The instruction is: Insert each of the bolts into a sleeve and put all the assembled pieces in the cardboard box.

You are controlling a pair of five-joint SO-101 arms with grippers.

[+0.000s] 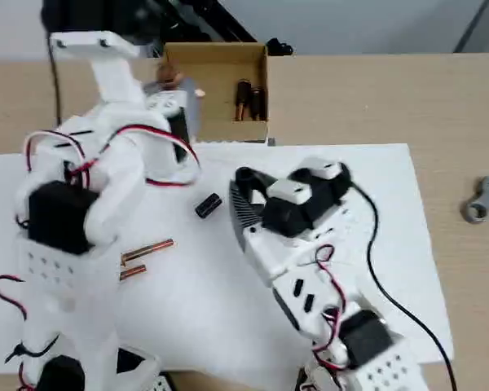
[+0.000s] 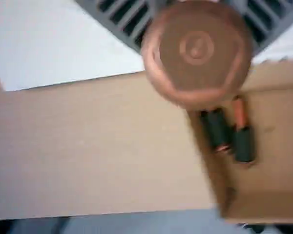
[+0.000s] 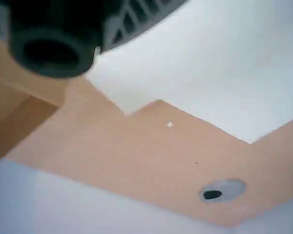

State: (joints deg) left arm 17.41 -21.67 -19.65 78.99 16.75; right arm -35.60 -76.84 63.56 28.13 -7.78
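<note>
My left jaws are pinching a copper bolt (image 2: 198, 51) head-up, right over the side wall of the cardboard box (image 1: 220, 130). Two assembled pieces (image 2: 229, 129) already lie inside. I can't see whether this bolt wears a sleeve. If it is bare, dropping it here would box an unfinished part. If I let go this close to the wall, it could clip the rim and roll out onto the worktop. My right jaws look clamped on a black sleeve (image 3: 51, 48) above the white sheet (image 1: 375, 171). A light grip could let it slip. Two bolts (image 1: 147, 248) and a loose sleeve (image 1: 208, 205) wait on the sheet, where a swinging arm could knock them.
</note>
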